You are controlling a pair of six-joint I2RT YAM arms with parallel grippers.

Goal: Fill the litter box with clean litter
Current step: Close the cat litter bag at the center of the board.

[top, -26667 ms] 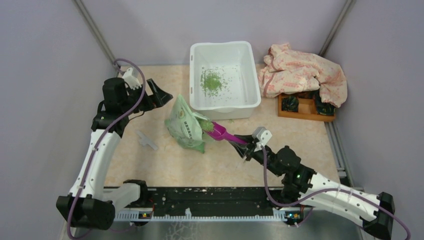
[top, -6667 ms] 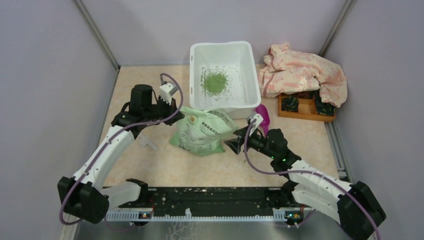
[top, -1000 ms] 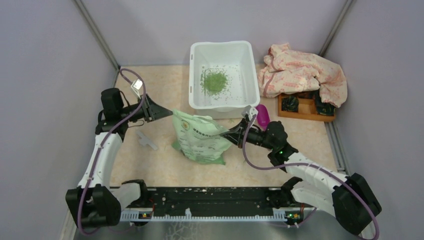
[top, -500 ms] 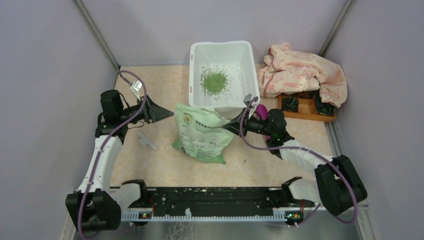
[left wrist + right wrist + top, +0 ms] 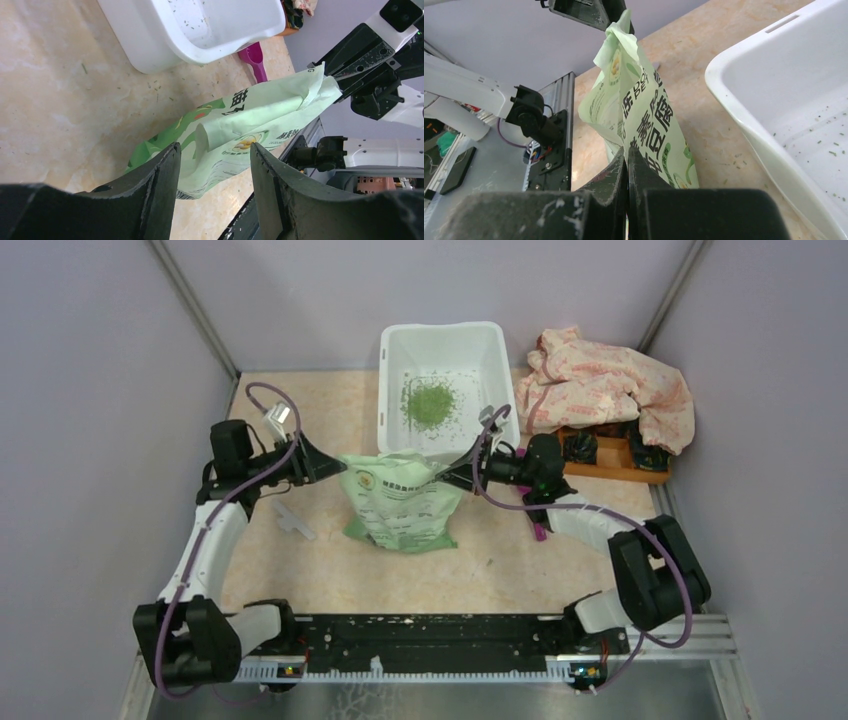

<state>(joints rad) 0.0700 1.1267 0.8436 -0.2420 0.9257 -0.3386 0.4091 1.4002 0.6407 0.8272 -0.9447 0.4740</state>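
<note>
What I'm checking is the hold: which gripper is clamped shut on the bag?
The right gripper: its fingers meet on the bag, while the left gripper has its fingers apart.

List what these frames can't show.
- Fill level of the bag: opaque, every view.
- Magenta scoop: top view, right arm covers most; left wrist, litter box hides part.
- Wooden tray contents: top view, cloth drapes over it.
- Left gripper touching bag or not: left wrist shows fingers apart, contact unclear.

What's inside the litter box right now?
A pile of clean litter sits mid-floor in the litter box, loose bits scattered around. The right gripper, clamping the bag, hides its near-right corner.
</note>
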